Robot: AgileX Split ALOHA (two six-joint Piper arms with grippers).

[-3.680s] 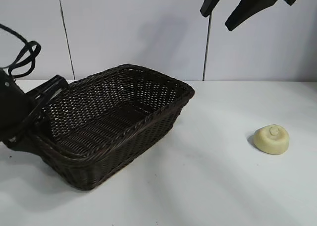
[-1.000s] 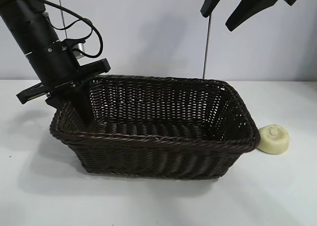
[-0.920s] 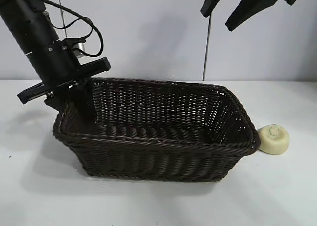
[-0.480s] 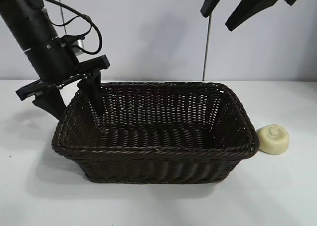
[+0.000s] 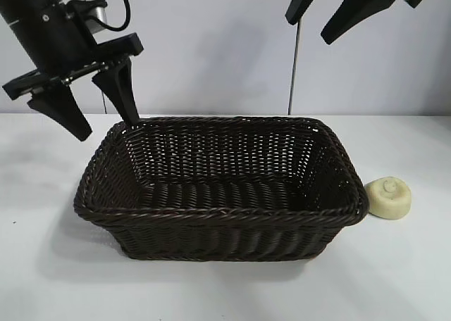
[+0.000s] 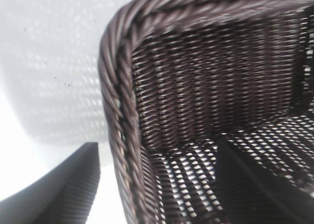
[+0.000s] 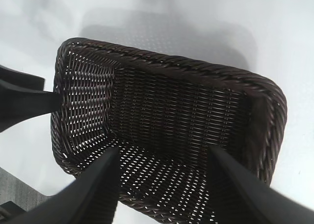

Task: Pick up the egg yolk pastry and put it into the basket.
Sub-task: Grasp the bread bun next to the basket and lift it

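The pastry (image 5: pixel 387 197) sits on the table just beside the basket (image 5: pixel 211 215), outside it. The right gripper (image 5: pixel 345 11) hangs high, fingers wide; it should descend straight over the pastry, clear of the rim, and close gently. The left gripper (image 5: pixel 95 106) is spread above the basket's corner

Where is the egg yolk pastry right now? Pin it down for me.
In the exterior view, the egg yolk pastry sits on the table at the right, just beside the basket at its right end, outside it.
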